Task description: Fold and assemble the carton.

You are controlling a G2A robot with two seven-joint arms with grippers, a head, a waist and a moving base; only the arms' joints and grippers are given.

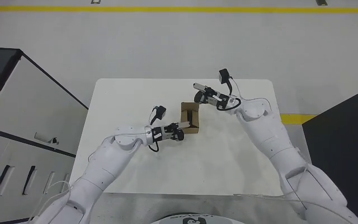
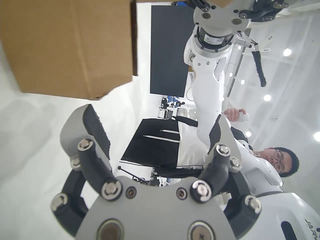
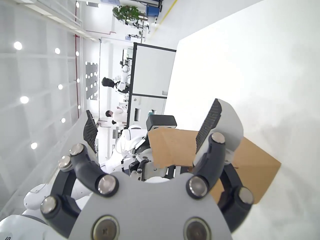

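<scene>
Carton (image 1: 190, 118): plain brown cardboard; inside looks darker, prob. shadow. Table (image 1: 224, 168) under carton: flat white. Left gripper (image 2: 153, 116), just beside carton: grey metal, black links, black pads (image 2: 96, 126). Right gripper (image 3: 152, 111), opposite side of carton: same grey/black, pads w/ fine ridged pattern. Floor (image 1: 168, 45) beyond carton: pale grey, yellow stripe (image 1: 179, 9).

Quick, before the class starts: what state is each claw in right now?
Left claw: open, not gripping the carton.
Right claw: open, gripping nothing.
</scene>
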